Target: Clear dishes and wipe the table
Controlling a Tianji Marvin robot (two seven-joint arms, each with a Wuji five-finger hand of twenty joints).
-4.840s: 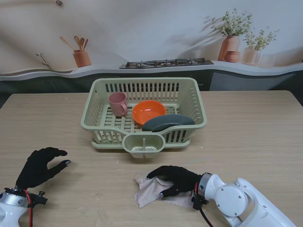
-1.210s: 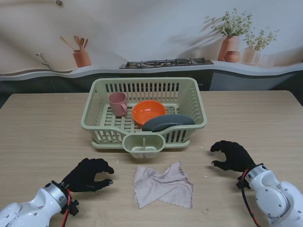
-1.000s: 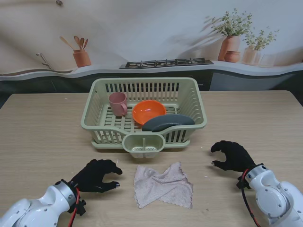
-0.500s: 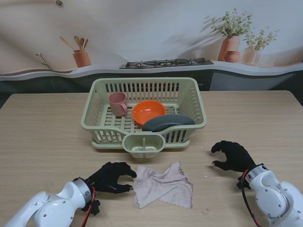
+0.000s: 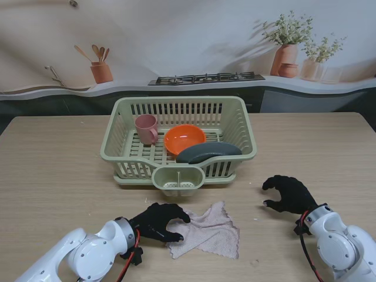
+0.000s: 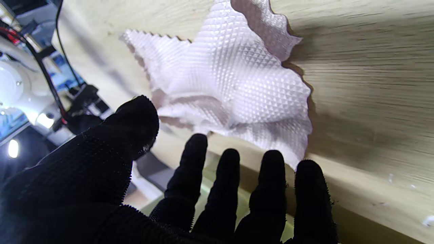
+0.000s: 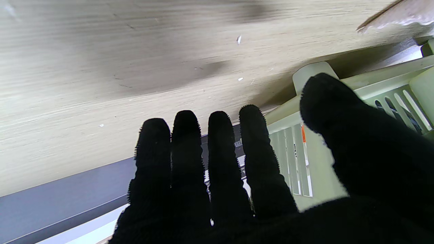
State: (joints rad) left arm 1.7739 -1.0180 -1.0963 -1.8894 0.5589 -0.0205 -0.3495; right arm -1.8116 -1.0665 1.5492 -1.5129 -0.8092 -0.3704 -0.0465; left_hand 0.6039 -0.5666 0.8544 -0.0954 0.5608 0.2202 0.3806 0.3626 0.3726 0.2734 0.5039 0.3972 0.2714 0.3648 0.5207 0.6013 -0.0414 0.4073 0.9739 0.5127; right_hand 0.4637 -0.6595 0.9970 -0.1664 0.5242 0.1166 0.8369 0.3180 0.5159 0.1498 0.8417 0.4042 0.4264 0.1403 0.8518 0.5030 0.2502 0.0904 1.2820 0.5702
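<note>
1. The cloth (image 5: pixel 205 232) is seen rumpled on the table (image 5: pixel 59 170), near the front edge, just in front of the rack (image 5: pixel 179 141).
2. The left hand (image 5: pixel 160 221) is placed over the cloth's left edge, fingers curled and apart, nothing gripped.
3. The right hand (image 5: pixel 288 195) is held well to the right, spread and empty.
4. A cup (image 5: pixel 145 128), an orange bowl (image 5: pixel 184 140) and a grey plate (image 5: pixel 208 152) are stacked in the rack.
</note>
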